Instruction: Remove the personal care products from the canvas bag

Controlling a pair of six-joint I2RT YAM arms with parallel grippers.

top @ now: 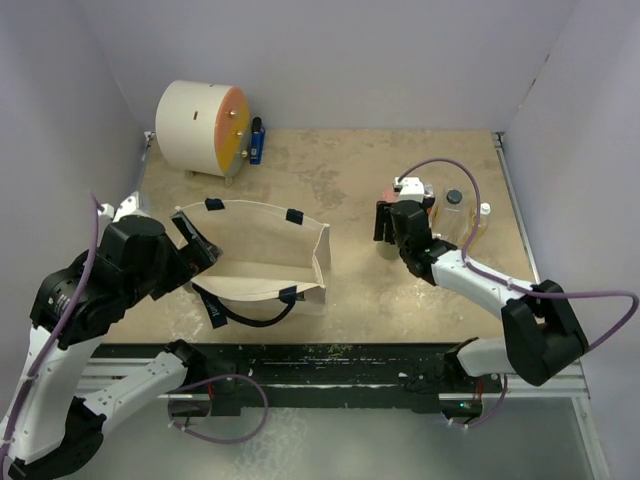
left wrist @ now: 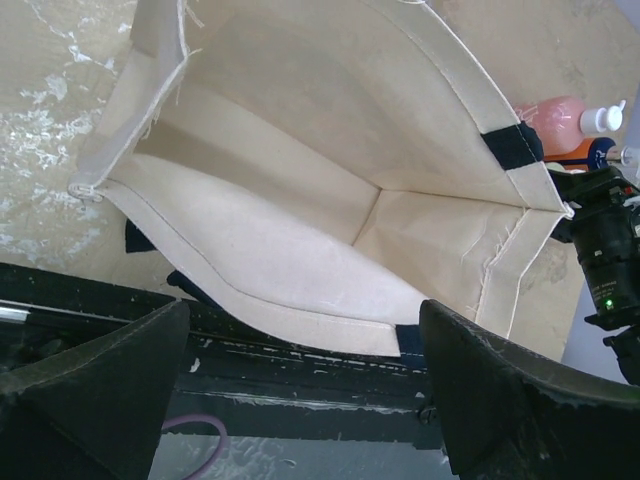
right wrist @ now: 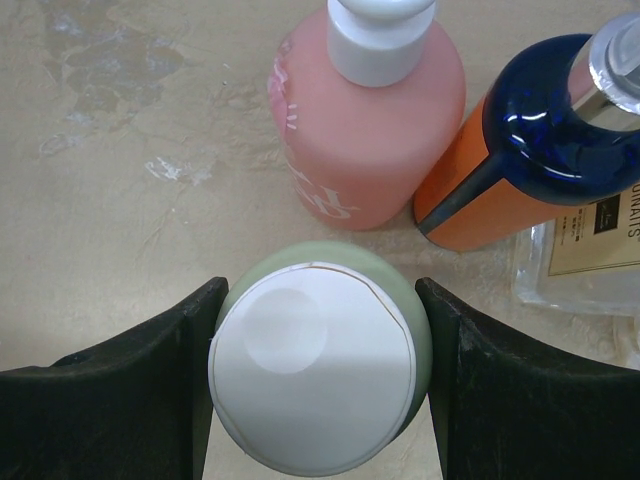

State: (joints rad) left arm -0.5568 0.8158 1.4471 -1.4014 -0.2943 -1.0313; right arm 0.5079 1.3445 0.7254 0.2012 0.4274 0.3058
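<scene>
Olive-green jar (right wrist: 320, 370) lower centre, clamped btwn R gripper (right wrist: 318, 300) fingers (right wrist: 120, 400); L gripper (left wrist: 303, 310) spread wide, empty, above canvas bag (left wrist: 330, 150) mouth.

Bag (top: 250, 240) left; bottles (top: 455, 208) right (drum (top: 200, 128) behind bag).

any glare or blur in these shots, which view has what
Right wrist: bright glare on the dark shoulder of the orange bottle, olive-green jar sharp. Left wrist: near fingers dark and soft, canvas bag crisp. Top external: even light, only soft shadows.
</scene>
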